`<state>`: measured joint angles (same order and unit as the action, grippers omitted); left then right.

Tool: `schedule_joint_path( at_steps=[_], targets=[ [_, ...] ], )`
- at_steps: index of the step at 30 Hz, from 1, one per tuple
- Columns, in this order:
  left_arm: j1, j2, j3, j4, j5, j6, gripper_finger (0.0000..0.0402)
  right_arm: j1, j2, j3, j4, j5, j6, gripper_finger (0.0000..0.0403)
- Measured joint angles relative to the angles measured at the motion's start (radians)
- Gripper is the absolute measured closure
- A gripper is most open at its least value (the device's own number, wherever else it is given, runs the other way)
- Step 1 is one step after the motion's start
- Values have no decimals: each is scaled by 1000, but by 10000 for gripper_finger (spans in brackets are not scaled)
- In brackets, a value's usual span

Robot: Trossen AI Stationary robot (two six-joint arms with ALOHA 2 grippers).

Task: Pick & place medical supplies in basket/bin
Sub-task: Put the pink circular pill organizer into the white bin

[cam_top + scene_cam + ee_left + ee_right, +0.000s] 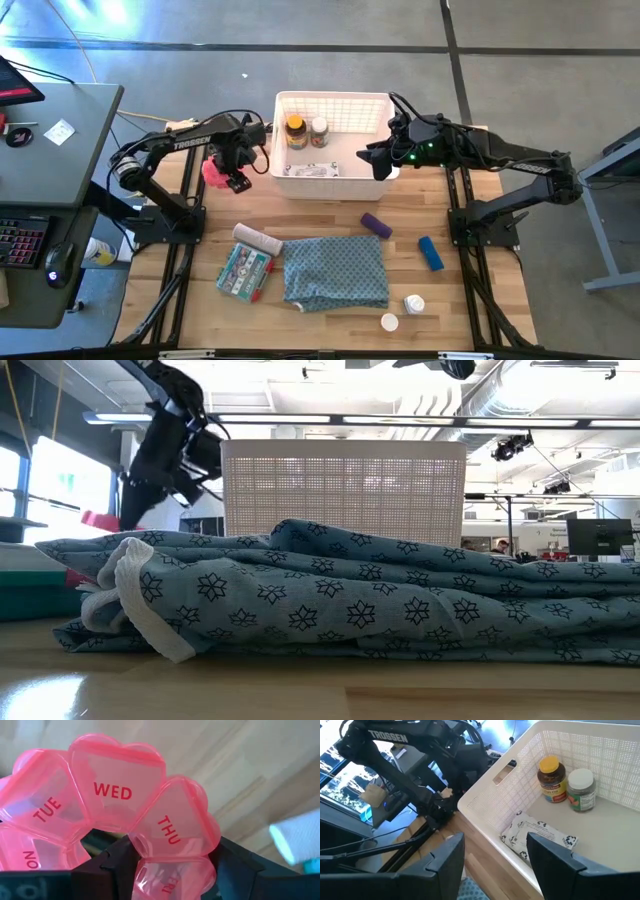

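The pink pill organizer (125, 815) is showing red day labels on its heart-shaped compartments: TUE, WED, THU, part of FRI and a cut-off MON. TROSSEN is reading in white on the left arm (390, 736). The amber bottle (551, 779) is showing "Fish Oil" faintly.

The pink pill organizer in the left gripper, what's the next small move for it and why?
Probably lift it higher to clear the white basket's rim. The left gripper grips the pink pill organizer between its fingers, raised just outside the basket's left wall, so it isn't over the opening yet.
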<state>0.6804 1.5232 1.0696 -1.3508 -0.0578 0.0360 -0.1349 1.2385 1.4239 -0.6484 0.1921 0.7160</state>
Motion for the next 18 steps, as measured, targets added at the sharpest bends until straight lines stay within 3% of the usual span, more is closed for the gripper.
schedule_joint_path(
  at_steps=[4, 8, 18],
  targets=[
    [0, -32, 57, -100, -35, 8, 139, 0, 0, 0, -1, 0, -8, 199],
    [0, -79, 122, -170, -41, 4, 156, 0, 0, 0, -1, 1, -27, 199],
    [0, -192, 334, -221, -118, -48, 143, -3, 0, 0, 0, 50, -70, 199]
  ],
)
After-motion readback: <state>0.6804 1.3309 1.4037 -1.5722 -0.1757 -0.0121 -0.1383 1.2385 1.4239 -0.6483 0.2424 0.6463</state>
